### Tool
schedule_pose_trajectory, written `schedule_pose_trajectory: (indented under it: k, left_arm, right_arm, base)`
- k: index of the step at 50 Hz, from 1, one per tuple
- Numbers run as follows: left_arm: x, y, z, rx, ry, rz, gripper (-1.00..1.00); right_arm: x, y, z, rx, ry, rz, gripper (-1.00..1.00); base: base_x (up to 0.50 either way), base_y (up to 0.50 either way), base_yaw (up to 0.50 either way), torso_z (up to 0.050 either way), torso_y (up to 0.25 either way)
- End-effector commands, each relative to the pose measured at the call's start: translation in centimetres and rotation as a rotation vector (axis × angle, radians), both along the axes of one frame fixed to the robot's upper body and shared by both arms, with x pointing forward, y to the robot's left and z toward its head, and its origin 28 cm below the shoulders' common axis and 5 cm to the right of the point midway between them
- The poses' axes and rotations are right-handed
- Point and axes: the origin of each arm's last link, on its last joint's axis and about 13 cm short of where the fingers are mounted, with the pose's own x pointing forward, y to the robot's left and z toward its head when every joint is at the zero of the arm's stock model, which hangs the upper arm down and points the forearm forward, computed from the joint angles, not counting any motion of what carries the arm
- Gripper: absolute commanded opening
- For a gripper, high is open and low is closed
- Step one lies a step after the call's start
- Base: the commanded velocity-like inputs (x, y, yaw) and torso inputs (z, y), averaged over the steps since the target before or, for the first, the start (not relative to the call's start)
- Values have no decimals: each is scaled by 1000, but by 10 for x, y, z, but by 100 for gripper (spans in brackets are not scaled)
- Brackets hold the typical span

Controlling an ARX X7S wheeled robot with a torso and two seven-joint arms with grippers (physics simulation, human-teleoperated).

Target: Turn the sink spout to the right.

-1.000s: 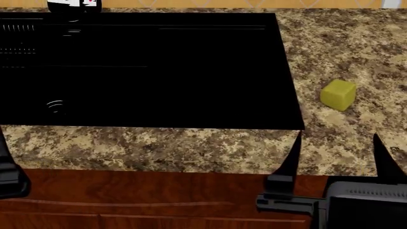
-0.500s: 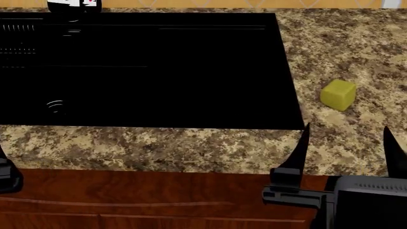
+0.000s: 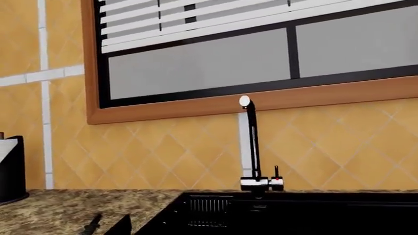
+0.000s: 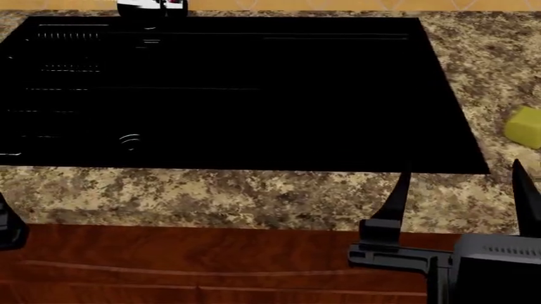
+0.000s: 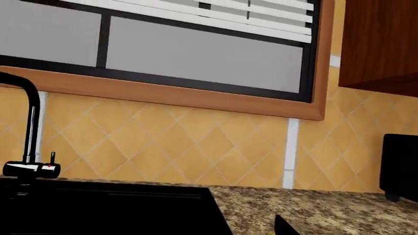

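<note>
The sink is filling most of the head view as a large black basin set into the speckled brown granite counter, with faint white ridge lines along its left part and a round drain ring showing near its near-left corner. The sink spout is standing at the far edge of the basin, left of its middle, rising as a thin black tube from a small chrome base; from the head camera only that base is peeking in at the top edge. In the left wrist view the tube's round white opening is facing the camera, and a short black lever is standing just beside the tube on the base. In the right wrist view the spout is showing its bent top at the picture's edge. The right gripper is hovering over the near edge of the counter, at the sink's near-right corner, well apart from the spout, its two dark fingers standing wide apart with nothing between them. The left gripper is barely showing at the near-left edge, and whether its jaws are apart or together cannot be told. A yellow-green block is lying on the granite right of the sink.
</note>
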Motion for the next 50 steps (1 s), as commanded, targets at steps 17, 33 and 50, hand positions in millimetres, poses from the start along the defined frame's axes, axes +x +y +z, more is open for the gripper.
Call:
schedule_pose_trajectory:
  k: [17,33,50]
  left_arm:
    - [0,-1,2,16,-7,2,100]
    - [0,-1,1,16,-3,-5,100]
    - [0,-2,3,13,-7,-13,100]
  right_arm:
    - [-1,-1,-2,-8,4,8,100]
    - [-2,-2,-5,-1,20,5,100]
    - [-4,-3,-4,10,16,0,100]
  base:
    - [80,420,0,0,0]
    - [328,232,0,0,0]
    - [335,197,0,0,0]
